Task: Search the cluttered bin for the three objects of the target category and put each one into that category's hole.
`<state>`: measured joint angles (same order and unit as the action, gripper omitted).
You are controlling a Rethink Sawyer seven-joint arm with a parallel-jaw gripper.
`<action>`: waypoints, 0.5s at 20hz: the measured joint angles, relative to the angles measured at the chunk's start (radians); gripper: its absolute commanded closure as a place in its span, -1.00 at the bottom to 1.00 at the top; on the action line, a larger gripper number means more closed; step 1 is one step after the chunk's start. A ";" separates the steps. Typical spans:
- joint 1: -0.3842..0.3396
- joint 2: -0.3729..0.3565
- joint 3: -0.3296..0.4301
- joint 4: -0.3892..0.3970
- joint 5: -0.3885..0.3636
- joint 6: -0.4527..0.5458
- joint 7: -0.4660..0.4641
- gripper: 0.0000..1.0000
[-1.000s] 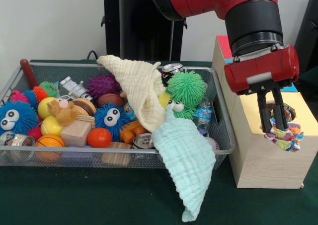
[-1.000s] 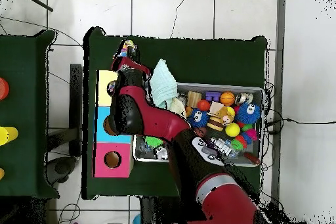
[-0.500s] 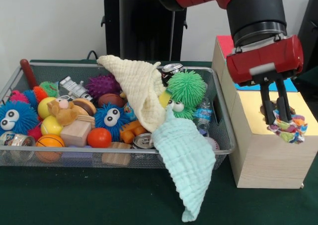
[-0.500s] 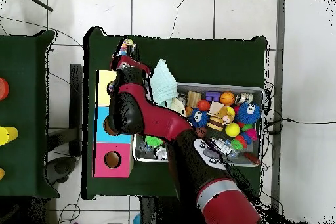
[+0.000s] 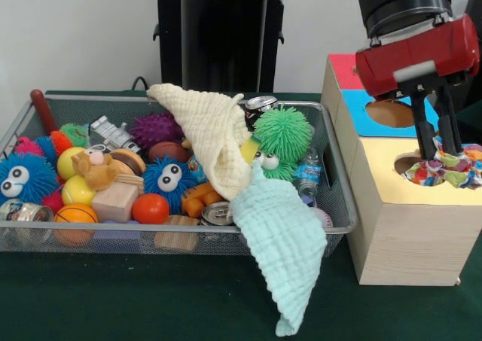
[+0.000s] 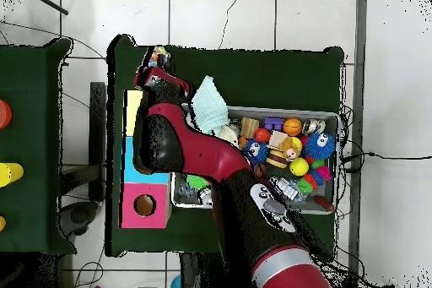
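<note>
Two muslin cloths spill from the wire mesh bin (image 5: 30, 239): a cream waffle-weave cloth (image 5: 211, 134) heaped toward its right end, and a pale mint waffle-weave cloth (image 5: 282, 239) draped over the front rim near the right corner, hanging down to the green table cover (image 5: 113, 299). Left of them sit fuzzy blue googly-eyed toys (image 5: 26, 177), smooth balls and wooden blocks. On the right, the black two-finger gripper (image 5: 440, 134) pinches a crumpled multicoloured patchwork cloth (image 5: 444, 168), which hangs in the air just in front of the yellow top of the plywood sorting box (image 5: 399, 239), not yet at its hole. My worry is that, being soft and bunchy, the cloth could catch on the hole's rim or cling to the fingers on release, ending up heaped on the box top instead of dropping through.
</note>
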<state>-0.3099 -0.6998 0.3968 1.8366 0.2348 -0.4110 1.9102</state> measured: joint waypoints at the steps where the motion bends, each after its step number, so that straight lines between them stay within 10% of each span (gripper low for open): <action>1: 0.000 0.000 0.001 0.000 0.001 0.011 0.000 1.00; 10: 0.000 0.030 0.004 0.000 0.012 0.116 0.000 1.00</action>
<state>-0.3097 -0.6701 0.4004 1.8366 0.2465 -0.2950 1.9102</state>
